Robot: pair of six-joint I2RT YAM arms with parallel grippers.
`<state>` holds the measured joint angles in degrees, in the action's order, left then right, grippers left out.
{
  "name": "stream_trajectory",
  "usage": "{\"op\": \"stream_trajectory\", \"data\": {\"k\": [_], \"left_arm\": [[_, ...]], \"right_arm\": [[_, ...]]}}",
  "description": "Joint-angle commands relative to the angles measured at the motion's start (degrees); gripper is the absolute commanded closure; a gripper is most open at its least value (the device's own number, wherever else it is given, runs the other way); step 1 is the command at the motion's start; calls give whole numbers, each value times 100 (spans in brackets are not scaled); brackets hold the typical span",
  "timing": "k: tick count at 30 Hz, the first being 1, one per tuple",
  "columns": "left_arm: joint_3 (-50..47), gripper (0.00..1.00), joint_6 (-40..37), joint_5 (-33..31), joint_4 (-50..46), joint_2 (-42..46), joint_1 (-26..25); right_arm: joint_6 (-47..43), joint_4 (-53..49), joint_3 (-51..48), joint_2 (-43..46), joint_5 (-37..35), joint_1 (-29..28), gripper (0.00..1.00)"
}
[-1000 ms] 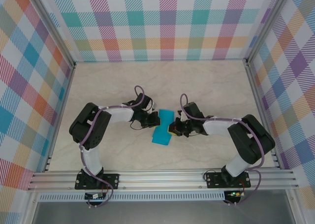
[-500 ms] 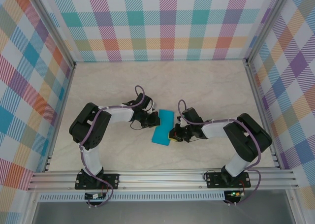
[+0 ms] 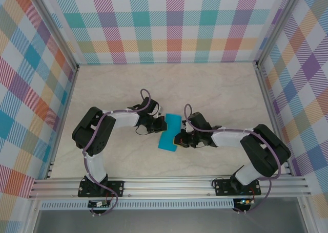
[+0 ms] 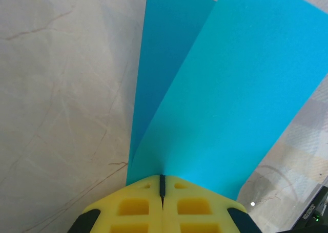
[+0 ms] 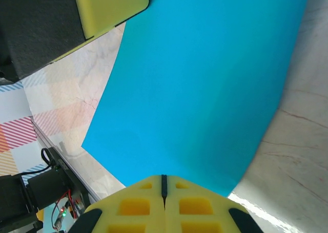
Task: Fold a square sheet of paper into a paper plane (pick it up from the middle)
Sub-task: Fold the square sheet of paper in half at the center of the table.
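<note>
- Teal sheet of paper (image 3: 168, 135), folded double, sits mid-bench (image 3: 215, 89).
- Your left gripper (image 3: 161, 123) is clamped on its far-left edge.
- Your right gripper (image 3: 179, 139) is pressing along its right edge.

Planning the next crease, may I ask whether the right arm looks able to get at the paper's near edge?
Probably: the right gripper is pressing on the square sheet of paper, close to that edge. It has nothing to let go of first.

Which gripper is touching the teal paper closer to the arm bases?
The right gripper, pressing on the near part of the teal paper; the left gripper clamps its far end.
</note>
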<state>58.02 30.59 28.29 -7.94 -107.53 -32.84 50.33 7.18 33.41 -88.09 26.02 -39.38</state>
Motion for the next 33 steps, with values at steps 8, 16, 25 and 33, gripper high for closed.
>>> {"op": "stream_trajectory", "data": {"k": [8, 16, 25, 33], "left_arm": [[-169, 100, -107, -485, -649, -207, -109], [-183, 100, -127, -482, -664, -207, -108], [-143, 100, -135, -461, -673, -243, -109], [-138, 100, -174, -464, -707, -260, -109]], "right_arm": [[15, -53, -248, -453, -392, -133, 100], [133, 139, -280, 144, -112, -158, 100], [302, 451, -402, -57, 106, -270, 100], [232, 179, -434, -389, -30, -343, 100]]}}
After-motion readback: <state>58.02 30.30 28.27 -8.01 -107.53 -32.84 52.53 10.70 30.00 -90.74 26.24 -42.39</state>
